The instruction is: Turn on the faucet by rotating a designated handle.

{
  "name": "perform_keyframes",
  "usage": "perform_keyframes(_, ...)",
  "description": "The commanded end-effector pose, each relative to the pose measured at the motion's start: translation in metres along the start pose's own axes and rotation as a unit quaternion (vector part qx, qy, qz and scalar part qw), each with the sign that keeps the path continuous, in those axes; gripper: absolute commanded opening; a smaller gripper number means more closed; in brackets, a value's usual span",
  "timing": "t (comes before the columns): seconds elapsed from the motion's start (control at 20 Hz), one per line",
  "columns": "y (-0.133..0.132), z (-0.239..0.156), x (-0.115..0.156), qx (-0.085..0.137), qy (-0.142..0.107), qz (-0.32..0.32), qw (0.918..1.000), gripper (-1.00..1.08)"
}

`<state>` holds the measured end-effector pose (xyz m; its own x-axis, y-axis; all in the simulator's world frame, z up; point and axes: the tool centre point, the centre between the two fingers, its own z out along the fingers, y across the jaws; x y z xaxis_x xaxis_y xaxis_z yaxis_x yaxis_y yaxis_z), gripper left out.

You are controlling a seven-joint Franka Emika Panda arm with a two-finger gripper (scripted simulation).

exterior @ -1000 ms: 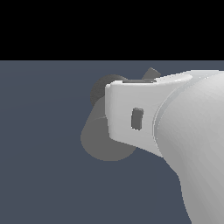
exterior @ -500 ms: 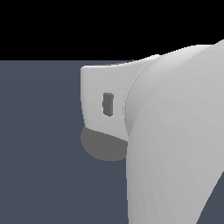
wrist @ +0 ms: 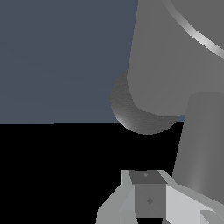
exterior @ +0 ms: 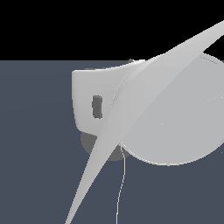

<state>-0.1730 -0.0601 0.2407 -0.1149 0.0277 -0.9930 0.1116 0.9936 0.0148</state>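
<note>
In the wrist view the faucet is a thick matte grey cylinder on a darker round base. A second grey cylinder part stands close beside my gripper. A thin shiny strip crosses the cylinder; it may be the handle, but I cannot tell. My gripper shows only its tip, with a dark pad, just short of the faucet. Whether it is open or shut is not visible. In the exterior view my white arm hides the faucet except a sliver of base.
A flat blue-grey floor lies around the faucet and also shows in the wrist view. The white hand housing, with a dark slot, and the arm fill about a third of the exterior view.
The hand housing has moved toward the exterior view's left. The arm now fills less of that view than before and still hides most of the faucet.
</note>
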Motion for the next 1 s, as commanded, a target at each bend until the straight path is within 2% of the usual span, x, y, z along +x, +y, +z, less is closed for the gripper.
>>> perform_keyframes(0.0, 0.022, 0.000, -0.016, -0.018, -0.022, -0.002, 0.9996, -1.00)
perform_keyframes(0.95, 0.078, -0.003, -0.043, -0.031, -0.053, -0.004, 0.9981, -1.00)
